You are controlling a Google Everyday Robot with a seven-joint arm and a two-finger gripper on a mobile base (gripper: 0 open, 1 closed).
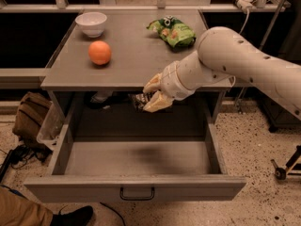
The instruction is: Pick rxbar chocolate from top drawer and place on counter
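Counter [136, 60] edge: gripper [151, 97] apparently clamps rxbar chocolate [139, 101], mostly hidden, above top drawer [188, 188].

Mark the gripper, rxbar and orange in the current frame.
gripper [147, 99], camera view, midway between fingertips, above the open top drawer [136, 187].
rxbar chocolate [138, 100], camera view, dark wrapper end sticking out of the gripper.
orange [99, 52], camera view, centre of the fruit.
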